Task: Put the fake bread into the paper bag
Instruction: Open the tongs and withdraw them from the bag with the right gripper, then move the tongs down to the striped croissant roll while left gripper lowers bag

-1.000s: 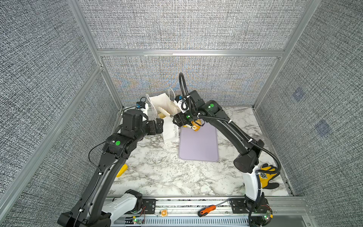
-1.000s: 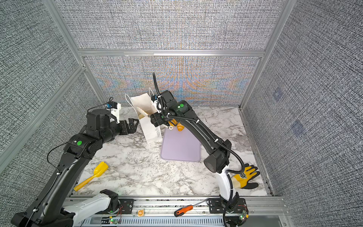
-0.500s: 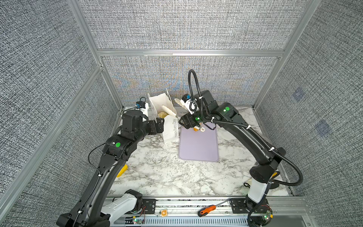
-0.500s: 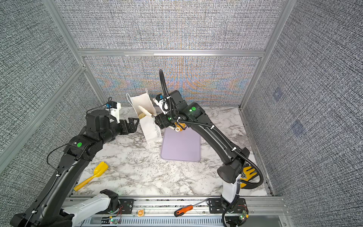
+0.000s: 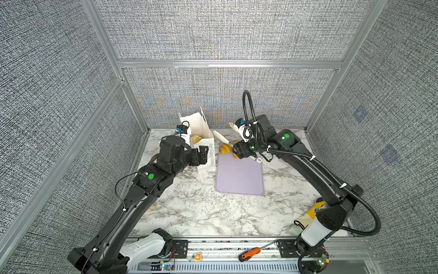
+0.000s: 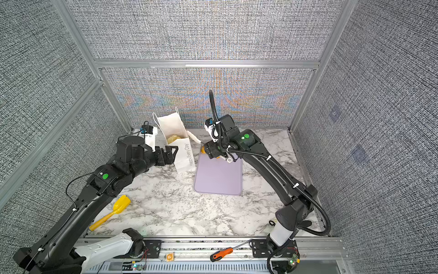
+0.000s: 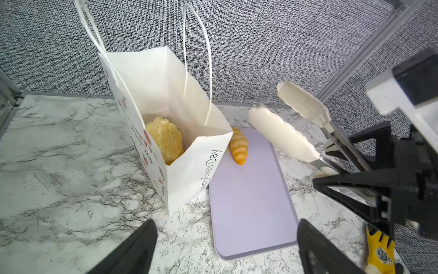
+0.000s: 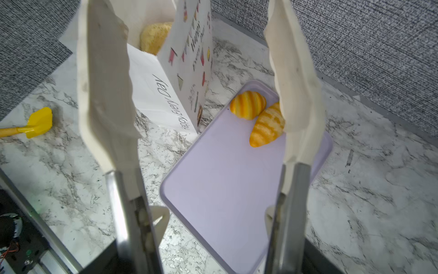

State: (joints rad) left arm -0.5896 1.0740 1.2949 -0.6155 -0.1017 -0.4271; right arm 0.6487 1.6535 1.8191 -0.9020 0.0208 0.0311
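Both top views, front to back.
- Orange-handled screwdriver: lies on the front rail.
- Yellow scoop: near left of the marble surface.
- Yellow-and-black glove: near right, partly hidden behind the right arm.
- Lilac tray: flat, mid-surface.
- Left pincer: spread wide and holding nothing, just beside the near side of the paper bag. The left wrist view shows a gap between the two.
- Right pincer: clasps a pair of tongs by the metal handles. The white blades are apart and empty, raised over the tray's far end.
- Fake bread: two striped croissants touch each other on the tray's far end. Further fake bread lies inside the paper bag.
- Paper bag: upright, mouth open, handles up, just beside the tray's far left corner, close to the back wall.
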